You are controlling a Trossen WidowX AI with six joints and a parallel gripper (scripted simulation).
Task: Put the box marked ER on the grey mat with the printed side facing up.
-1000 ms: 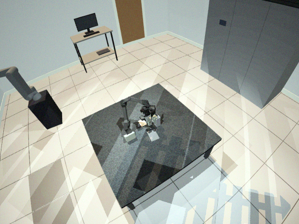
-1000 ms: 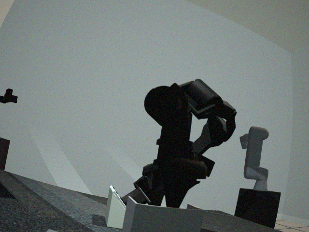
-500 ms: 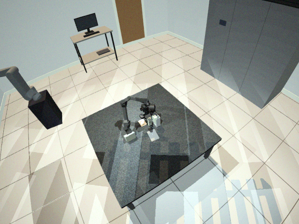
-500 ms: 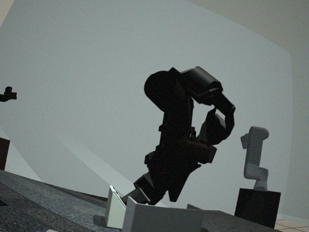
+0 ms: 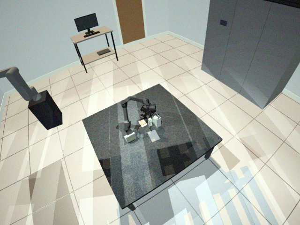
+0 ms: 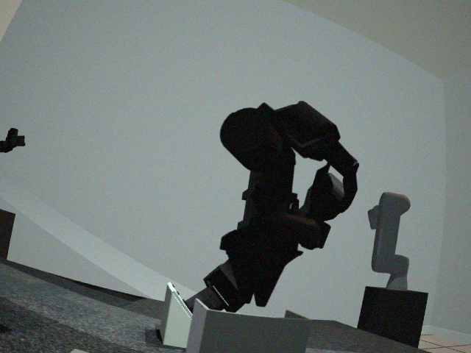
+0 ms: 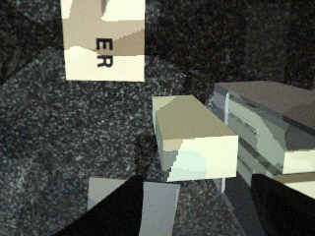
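The box marked ER [image 7: 104, 66] [image 5: 143, 123] lies flat on the table, printed side up, off the grey mat. A plain-looking box [image 7: 197, 118] [image 5: 150, 122] stands on the table outside the bin; no code shows on its visible faces. The bin [image 7: 222, 98] [image 5: 158, 123] is beside it, with a pale box [image 7: 300, 161] [image 5: 154, 118] inside. The grey mat [image 5: 153, 136] [image 7: 105, 191] is partly hidden by a finger in the wrist view. My gripper [image 7: 196, 183] is open and holds nothing. Its fingers appear on either side of the standing box's near end; contact cannot be told.
A pale block [image 5: 130, 137] is beside my arm's base. The dark table [image 5: 143, 179] carries everything. A grey arm on a dark pedestal [image 5: 46, 111] [image 6: 391, 315] and a desk [image 5: 104, 31] with a monitor are away from the table. In the exterior view, my arm hides much.
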